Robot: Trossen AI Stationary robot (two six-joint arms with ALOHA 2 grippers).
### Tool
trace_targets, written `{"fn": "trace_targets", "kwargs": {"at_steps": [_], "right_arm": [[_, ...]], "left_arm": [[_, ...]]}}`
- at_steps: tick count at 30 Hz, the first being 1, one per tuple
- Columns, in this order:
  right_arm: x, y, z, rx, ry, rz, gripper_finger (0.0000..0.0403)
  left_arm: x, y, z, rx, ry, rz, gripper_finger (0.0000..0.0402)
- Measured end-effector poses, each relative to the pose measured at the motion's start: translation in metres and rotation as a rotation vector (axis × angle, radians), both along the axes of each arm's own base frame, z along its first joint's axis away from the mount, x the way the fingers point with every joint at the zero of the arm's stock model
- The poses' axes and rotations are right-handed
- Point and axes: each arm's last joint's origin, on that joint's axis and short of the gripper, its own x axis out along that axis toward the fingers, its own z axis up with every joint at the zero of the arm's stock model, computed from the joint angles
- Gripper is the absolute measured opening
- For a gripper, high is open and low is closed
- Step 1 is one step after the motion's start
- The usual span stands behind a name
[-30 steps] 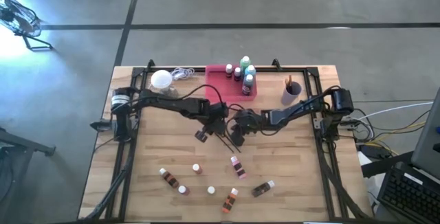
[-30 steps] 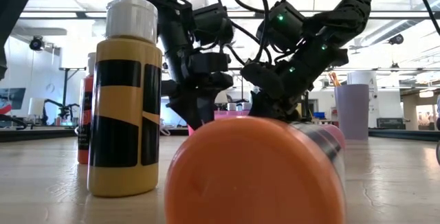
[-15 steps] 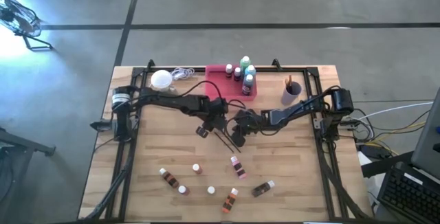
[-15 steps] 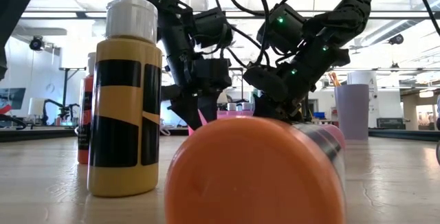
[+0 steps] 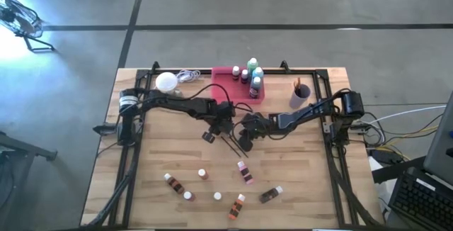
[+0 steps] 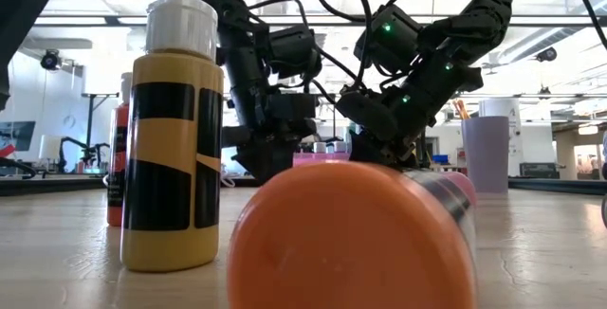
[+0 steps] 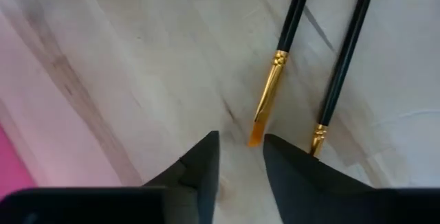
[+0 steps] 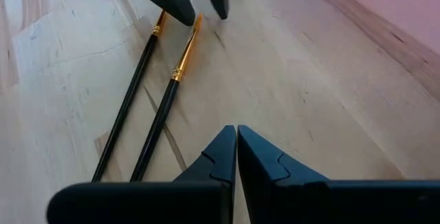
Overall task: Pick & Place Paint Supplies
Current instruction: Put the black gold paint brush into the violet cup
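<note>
Two thin dark-handled paintbrushes [image 7: 289, 38] [image 7: 347, 59] lie side by side flat on the wooden table [image 5: 163, 153], also seen in the high view [image 5: 232, 144]. My left gripper [image 7: 240, 152] points down over them, open a little. Its fingers stand on either side of one brush's orange bristle tip [image 8: 198, 19]; whether they touch it I cannot tell. My right gripper [image 8: 236, 145] hovers shut and empty beside the brush handles [image 5: 245, 140]. Several small white-capped bottles [image 5: 202, 173] stand or lie near the front edge.
A pink tray [image 5: 228, 83] at the far edge holds green, blue and small bottles [image 5: 253, 74]. A purple cup with brushes [image 5: 300, 95] stands far right, and a clear jar with a round white lid far left. In the low view a yellow bottle [image 6: 175, 138] and a lying orange-capped bottle [image 6: 351, 238] fill the foreground.
My left gripper has come down toward the table, onto the bristle ends of the two brushes. The brushes and my right gripper have stayed where they were.
</note>
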Motion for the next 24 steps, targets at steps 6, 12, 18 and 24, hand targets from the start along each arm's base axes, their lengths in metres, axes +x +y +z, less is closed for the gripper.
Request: {"fn": "trace_targets", "kwargs": {"at_steps": [6, 12, 18, 24], "right_arm": [[0.0, 0.0, 0.0, -0.007, 0.001, 0.008, 0.0013], [0.0, 0.0, 0.0, -0.009, 0.001, 0.01, 0.0013], [0.0, 0.0, 0.0, -0.006, 0.0, 0.013, 0.0013], [0.007, 0.0, 0.011, 0.039, -0.042, 0.068, 0.0023]], "left_arm": [[0.0, -0.002, 0.0, -0.039, -0.008, -0.01, 0.0039], [0.001, -0.002, 0.0, -0.06, -0.017, -0.024, 0.0005], [0.002, -0.002, 0.006, -0.05, -0.01, -0.021, 0.0003], [0.005, -0.001, 0.015, -0.047, -0.002, -0.018, 0.0001]]}}
